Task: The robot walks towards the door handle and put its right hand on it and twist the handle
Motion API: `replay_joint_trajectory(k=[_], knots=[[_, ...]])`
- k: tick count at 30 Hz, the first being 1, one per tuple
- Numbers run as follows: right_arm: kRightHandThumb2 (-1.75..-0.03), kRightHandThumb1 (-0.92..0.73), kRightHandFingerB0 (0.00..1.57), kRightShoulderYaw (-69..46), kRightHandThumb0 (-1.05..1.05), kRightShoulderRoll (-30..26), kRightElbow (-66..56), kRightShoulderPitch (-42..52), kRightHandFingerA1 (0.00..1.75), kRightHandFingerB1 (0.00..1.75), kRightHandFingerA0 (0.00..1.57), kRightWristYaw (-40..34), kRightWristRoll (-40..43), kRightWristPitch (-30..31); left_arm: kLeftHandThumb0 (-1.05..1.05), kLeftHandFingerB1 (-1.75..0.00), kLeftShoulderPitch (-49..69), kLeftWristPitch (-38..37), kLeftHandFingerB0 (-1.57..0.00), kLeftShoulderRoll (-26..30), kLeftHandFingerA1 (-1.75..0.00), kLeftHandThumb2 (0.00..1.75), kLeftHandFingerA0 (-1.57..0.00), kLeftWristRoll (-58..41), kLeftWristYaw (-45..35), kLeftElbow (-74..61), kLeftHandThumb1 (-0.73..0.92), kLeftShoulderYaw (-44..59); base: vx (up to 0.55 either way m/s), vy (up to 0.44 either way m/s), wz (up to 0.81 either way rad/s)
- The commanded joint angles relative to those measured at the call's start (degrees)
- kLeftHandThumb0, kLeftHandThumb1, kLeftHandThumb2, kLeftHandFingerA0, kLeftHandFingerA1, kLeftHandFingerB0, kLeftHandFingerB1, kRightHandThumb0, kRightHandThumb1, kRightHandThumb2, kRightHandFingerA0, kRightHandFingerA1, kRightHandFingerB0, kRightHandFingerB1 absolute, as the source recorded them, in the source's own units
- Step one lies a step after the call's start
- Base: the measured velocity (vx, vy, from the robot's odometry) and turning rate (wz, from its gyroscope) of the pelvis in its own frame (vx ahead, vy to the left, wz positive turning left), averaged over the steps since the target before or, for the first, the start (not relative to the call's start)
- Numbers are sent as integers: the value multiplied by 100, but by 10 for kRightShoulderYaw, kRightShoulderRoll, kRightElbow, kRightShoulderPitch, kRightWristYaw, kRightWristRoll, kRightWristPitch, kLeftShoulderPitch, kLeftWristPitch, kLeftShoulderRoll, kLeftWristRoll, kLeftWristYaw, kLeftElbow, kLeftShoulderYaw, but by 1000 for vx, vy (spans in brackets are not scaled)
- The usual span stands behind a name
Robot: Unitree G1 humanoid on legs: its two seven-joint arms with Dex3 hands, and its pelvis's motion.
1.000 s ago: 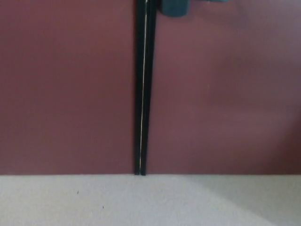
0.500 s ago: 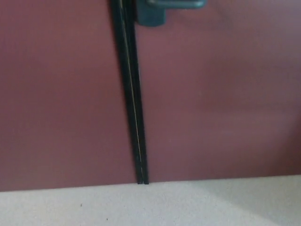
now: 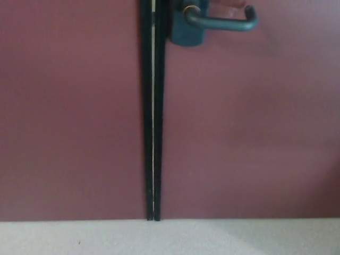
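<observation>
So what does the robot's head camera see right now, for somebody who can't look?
A dark lever door handle sits at the top of a dark red door, right of a thin black gap running down to the pale floor. No robot hand is showing.

No readable text, labels, brands, nos. or signs anywhere in the head view. Door handle (image 3: 220, 22) and its backplate (image 3: 186, 29) carry no legible marking; the maroon door panels (image 3: 249, 127) are plain, and the pale floor (image 3: 170, 239) shows only small dark specks, not lettering.
</observation>
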Motion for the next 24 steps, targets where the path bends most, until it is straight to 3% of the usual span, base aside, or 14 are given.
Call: replay_joint_trajectory(k=[1, 10, 15, 16, 24], knots=[[-58, -63, 57, 5, -18, -1, -2, -1, 52, 45, 68, -2, -4, -1, -21, -66, 1, -3, -35, 2, -84, 73, -68, 6, -2, -1, 45, 0, 48, 212, -79], [-58, -64, 56, 3, -18, -2, -1, -7, 52, 45, 67, 2, 3, 6, -22, -66, 2, -4, -34, -1, -84, 72, -67, 3, 1, 0, 45, 3, 76, 88, 2], [-58, -64, 56, 5, -17, 2, -3, -9, 52, 45, 67, -2, 1, 7, -24, -66, 5, -5, -35, 1, -87, 80, -76, 5, -2, -1, 41, 2, 129, 142, 7], [-58, -64, 56, 5, -18, 1, -3, -7, 52, 45, 68, -3, 0, 4, -22, -66, 5, -4, -34, 0, -87, 73, -74, 4, -2, -1, 45, 3, 282, 46, 13], [-58, -63, 58, 8, -17, 0, 2, -14, 52, 46, 68, -8, -4, 9, -22, -66, 3, -2, -35, -1, -87, 72, -72, 7, 2, 0, 45, 1, 144, 52, 1]])
